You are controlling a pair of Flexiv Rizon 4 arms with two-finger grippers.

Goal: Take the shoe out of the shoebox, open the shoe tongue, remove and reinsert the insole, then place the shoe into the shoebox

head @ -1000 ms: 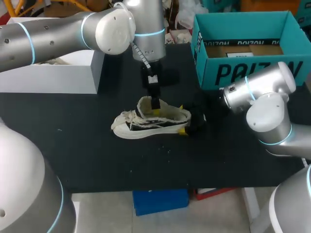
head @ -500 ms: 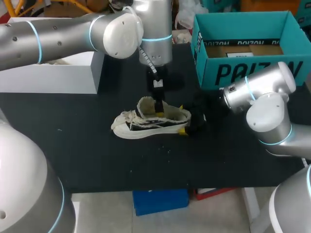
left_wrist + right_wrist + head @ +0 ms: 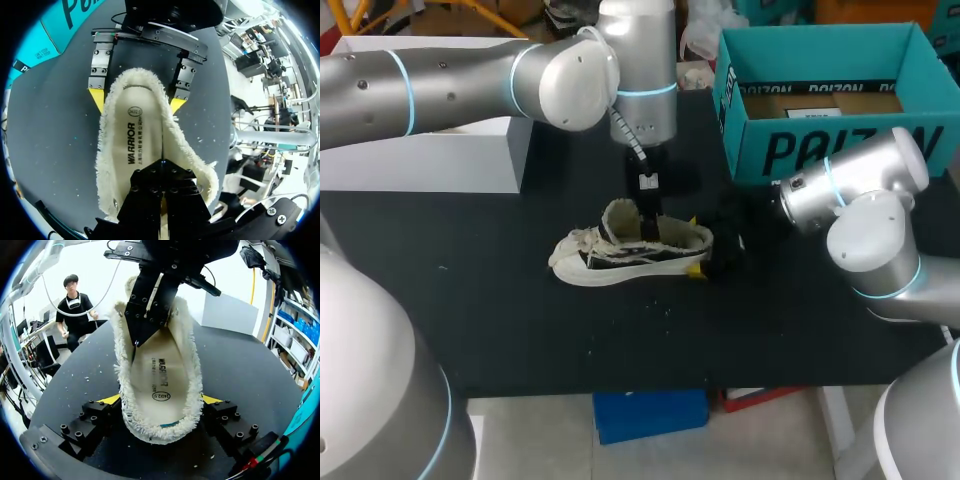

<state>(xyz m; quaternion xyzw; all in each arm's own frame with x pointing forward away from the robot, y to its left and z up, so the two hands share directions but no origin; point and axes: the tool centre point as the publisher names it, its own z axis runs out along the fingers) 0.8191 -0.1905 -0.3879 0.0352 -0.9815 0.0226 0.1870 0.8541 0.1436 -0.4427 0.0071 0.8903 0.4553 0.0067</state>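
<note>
**Two grippers on one shoe, insole not yet out**

From where I stand, the shoe rests on its sole on the black table. It is out of the teal shoebox, which stands apart behind it on the right arm's side. The right gripper has its yellow tips clamped on either side of the heel. I'd say that is to keep the shoe from sliding or tipping while the other arm works inside. The left gripper points down at a slant into the shoe's mouth. Its fingers are pressed together and its tips sit at the insole, close to the fleecy lining along one side. Whether they have caught the insole's edge I can't tell; it looks flat and in place. My guess is that the removal step is at hand, since narrow closed fingers fit the opening and can get at that edge. A slip could snag the lining instead.
</note>
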